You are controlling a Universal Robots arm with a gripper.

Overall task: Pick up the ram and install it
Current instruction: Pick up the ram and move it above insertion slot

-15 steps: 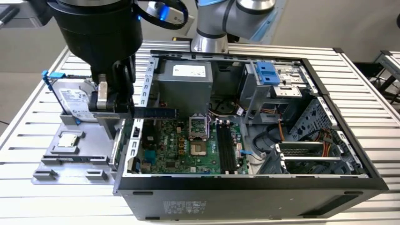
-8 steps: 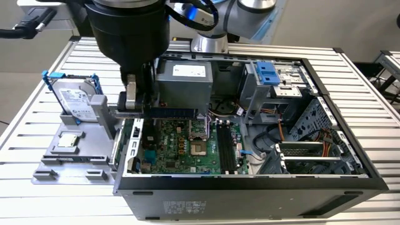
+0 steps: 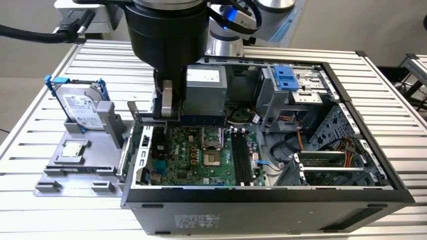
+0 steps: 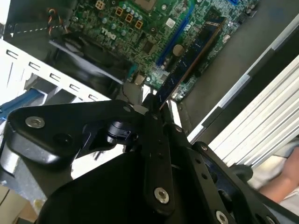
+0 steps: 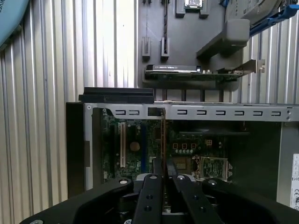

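My pincer (image 3: 167,107), clamped on the ram (image 4: 196,51), holds it crosswise to the black slots (image 3: 240,156), which lie at four o'clock in the exterior view.

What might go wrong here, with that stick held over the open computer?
The end effector pinches the ram near its middle, but it might tilt or slip. One end lies close to the case's metal rim and could knock it. Lowered crooked, it might strike parts on the motherboard.
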